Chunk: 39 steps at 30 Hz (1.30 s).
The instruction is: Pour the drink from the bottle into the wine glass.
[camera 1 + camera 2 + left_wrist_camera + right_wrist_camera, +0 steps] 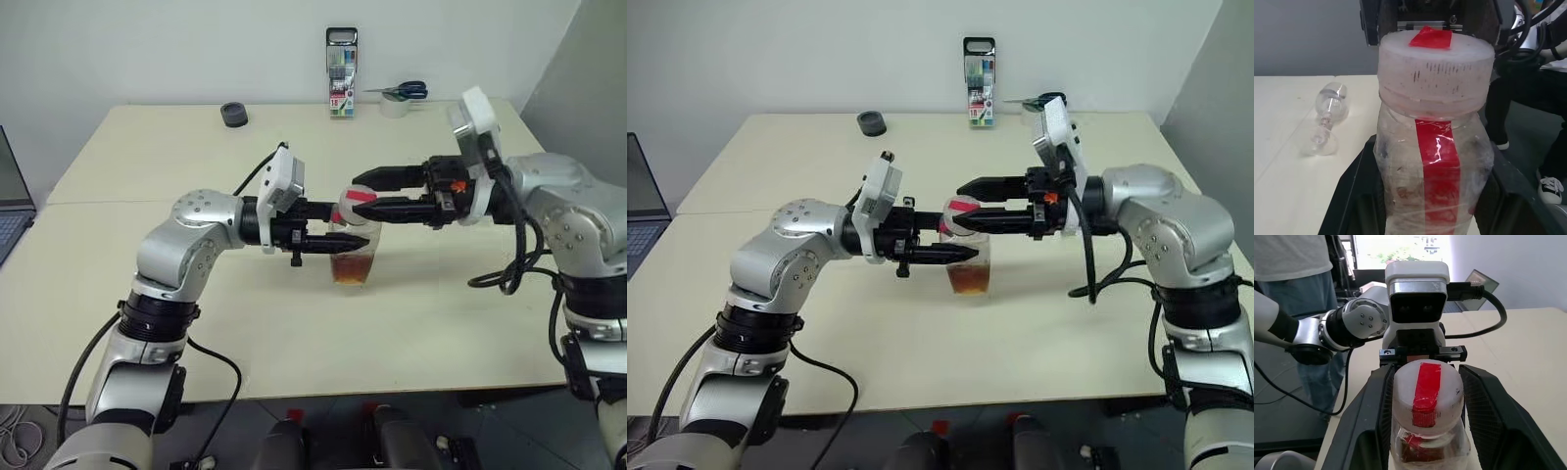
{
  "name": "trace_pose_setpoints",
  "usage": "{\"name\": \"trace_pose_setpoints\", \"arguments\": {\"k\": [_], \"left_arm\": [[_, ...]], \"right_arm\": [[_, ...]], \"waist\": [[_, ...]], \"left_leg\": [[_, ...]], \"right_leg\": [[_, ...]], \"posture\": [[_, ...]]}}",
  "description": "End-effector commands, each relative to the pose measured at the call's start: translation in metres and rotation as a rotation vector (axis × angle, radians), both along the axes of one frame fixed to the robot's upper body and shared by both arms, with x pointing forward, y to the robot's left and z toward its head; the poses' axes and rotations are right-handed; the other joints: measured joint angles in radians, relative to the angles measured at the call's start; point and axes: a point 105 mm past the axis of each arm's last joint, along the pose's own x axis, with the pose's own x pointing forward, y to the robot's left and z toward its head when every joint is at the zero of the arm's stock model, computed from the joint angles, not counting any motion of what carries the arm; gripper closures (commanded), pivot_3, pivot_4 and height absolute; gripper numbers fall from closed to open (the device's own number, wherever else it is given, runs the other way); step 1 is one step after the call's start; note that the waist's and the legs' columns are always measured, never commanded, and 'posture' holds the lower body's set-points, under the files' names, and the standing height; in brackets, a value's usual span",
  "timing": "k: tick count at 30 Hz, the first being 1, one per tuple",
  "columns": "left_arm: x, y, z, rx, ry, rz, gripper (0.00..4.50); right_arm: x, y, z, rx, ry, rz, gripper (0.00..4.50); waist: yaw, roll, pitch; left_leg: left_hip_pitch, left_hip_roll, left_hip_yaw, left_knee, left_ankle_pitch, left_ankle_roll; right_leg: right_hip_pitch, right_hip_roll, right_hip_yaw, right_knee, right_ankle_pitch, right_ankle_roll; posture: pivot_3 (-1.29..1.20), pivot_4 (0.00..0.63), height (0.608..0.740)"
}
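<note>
The bottle [353, 257] is a clear plastic jar with a red strip and a white cap [1427, 396] marked with red. It is upright near the table's middle, with a little amber drink [351, 271] at its bottom. My left gripper [353, 238] reaches in level from the left and is shut on the bottle's body [1435, 161]. My right gripper [361, 196] comes in level from the right, with its fingers opening on either side of the cap. The wine glass [1327, 117] looks to lie on its side on the table beyond the bottle.
On the cream table [147, 166], a marker-pen case [341, 73] stands at the back edge. Beside it, scissors [400, 93] rest on a white roll, and a dark roll [234, 114] lies back left. A laptop [10, 201] sits at the left edge. A person [1293, 264] stands nearby.
</note>
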Motion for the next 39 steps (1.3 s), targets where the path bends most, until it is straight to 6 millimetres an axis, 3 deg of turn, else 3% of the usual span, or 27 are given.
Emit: {"name": "trace_pose_setpoints", "arguments": {"k": [1,5,8,12,19,28,36,39], "left_arm": [[-0.014,-0.010,0.021,-0.061,-0.094,-0.088,2.69],[-0.009,-0.007,0.016,-0.084,-0.079,-0.033,2.69],[-0.004,-0.007,0.015,-0.110,-0.072,0.012,2.69],[0.002,-0.009,0.011,-0.122,-0.081,0.053,2.69],[0.007,-0.011,0.011,-0.132,-0.081,0.080,2.69],[0.007,-0.014,0.011,-0.129,-0.086,0.074,2.69],[0.007,-0.013,0.011,-0.124,-0.089,0.082,2.69],[0.007,-0.012,0.011,-0.123,-0.092,0.087,2.69]], "right_arm": [[0.007,-0.019,0.005,-0.021,-0.020,-0.109,1.37],[-0.004,-0.043,0.007,-0.021,-0.013,-0.219,0.01],[-0.019,-0.046,0.005,0.004,0.003,-0.278,0.01],[-0.030,-0.030,0.008,0.132,0.005,-0.367,0.01],[-0.030,-0.004,0.004,0.221,-0.065,-0.507,0.01],[-0.024,0.001,0.000,0.235,-0.096,-0.559,0.01],[-0.026,0.000,-0.005,0.205,-0.105,-0.528,2.60],[-0.027,0.000,-0.005,0.209,-0.103,-0.515,2.66]], "waist": [[0.004,0.000,0.000],[0.008,0.000,0.000],[0.007,0.000,0.000],[-0.002,0.000,0.000],[0.002,0.000,0.000],[0.001,0.000,0.000],[0.001,0.000,0.000],[0.001,0.000,0.000]], "left_leg": [[-0.001,0.000,0.000,0.000,0.000,-0.001],[-0.002,0.000,-0.002,0.000,0.000,-0.001],[-0.002,0.000,-0.001,0.000,0.000,-0.001],[0.000,0.001,-0.001,-0.001,0.000,-0.001],[0.000,0.000,-0.001,0.001,0.001,-0.001],[0.000,0.000,-0.001,0.000,0.001,-0.001],[0.000,0.000,0.000,0.000,0.001,-0.001],[0.000,0.000,0.000,0.000,0.001,-0.001]], "right_leg": [[0.000,-0.001,0.001,-0.001,0.000,0.000],[0.000,-0.002,0.001,-0.002,0.000,0.000],[-0.001,-0.002,0.001,-0.002,0.000,0.000],[-0.001,-0.001,0.003,0.001,0.000,0.000],[-0.001,-0.001,0.003,0.003,0.000,0.000],[-0.001,-0.001,0.003,0.002,0.000,0.000],[-0.001,-0.001,0.003,0.002,0.000,0.000],[-0.001,-0.001,0.003,0.002,0.000,0.000]], "posture": [[0.00,0.150,0.740],[0.00,0.150,0.740],[0.00,0.150,0.740],[0.00,0.150,0.740],[0.00,0.150,0.740],[0.00,0.150,0.740],[0.00,0.150,0.740],[0.00,0.150,0.740]]}}
